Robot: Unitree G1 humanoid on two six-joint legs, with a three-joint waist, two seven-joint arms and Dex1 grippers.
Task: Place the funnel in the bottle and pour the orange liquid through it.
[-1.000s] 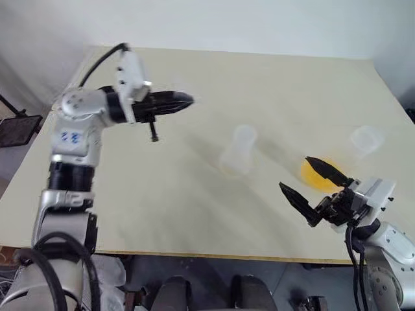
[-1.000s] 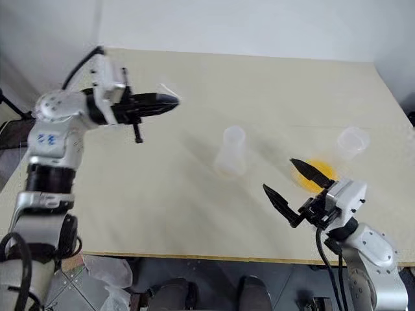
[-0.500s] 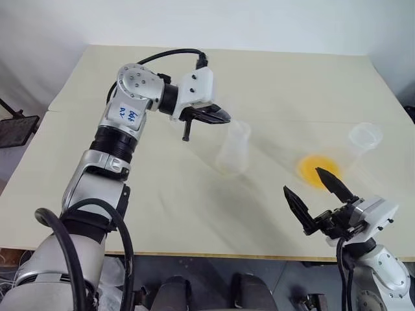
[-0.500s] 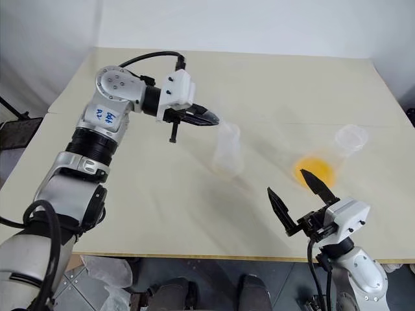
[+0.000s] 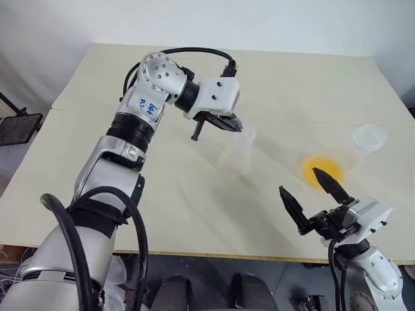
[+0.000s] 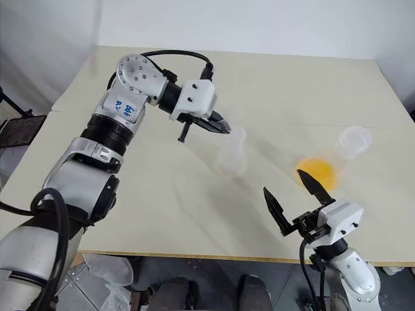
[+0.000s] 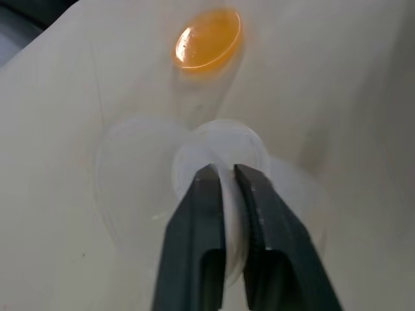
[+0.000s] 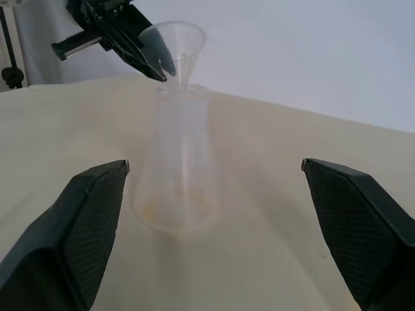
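A cream table (image 5: 162,194) held the bottle (image 5: 237,153) near its centre. The funnel (image 8: 177,46) sat with its stem in the bottle's neck, its rim pinched between the left gripper (image 7: 225,173) and its nearly closed fingers. At four o'clock from the bottle lay the orange liquid (image 5: 322,170) (in a second flask). The right gripper (image 5: 310,194) hovered spread wide, empty.

You saw pale cream table (image 5: 194,201); orange liquid (image 5: 322,170) bright yellow-orange; bottle (image 8: 176,173) clear, perhaps faint orange tinge at base; funnel (image 8: 179,46) clear; gripper fingers (image 7: 194,240) black.
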